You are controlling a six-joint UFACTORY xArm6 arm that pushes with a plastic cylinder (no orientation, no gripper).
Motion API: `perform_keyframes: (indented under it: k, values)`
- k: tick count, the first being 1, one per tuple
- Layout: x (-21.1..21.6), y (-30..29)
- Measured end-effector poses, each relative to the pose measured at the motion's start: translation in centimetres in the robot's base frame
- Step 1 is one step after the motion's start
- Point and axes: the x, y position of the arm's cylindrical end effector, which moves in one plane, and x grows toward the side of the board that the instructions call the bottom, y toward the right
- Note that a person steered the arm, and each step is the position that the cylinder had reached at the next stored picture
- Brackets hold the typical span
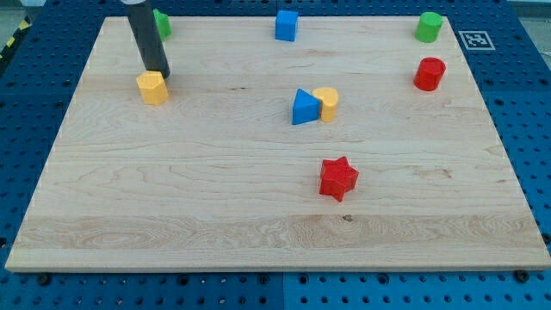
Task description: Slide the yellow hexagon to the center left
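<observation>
The yellow hexagon [152, 88] lies on the wooden board at the upper left. My tip [159, 74] is at the end of the dark rod, just above the hexagon's upper right edge, touching or nearly touching it. A green block [162, 23] sits behind the rod at the view's top left, partly hidden by it.
A blue cube [286, 25] is at top centre. A green cylinder [429, 27] and a red cylinder [429, 74] are at the top right. A blue triangle [303, 108] touches a yellow heart [326, 103] at centre. A red star [337, 178] lies below them.
</observation>
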Motion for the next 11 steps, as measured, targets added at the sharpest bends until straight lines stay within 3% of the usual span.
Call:
perform_keyframes:
  k: [3,6,11]
  values:
    - [2.1,0.0]
    - [3.6,4.6]
    - [6.4,2.0]
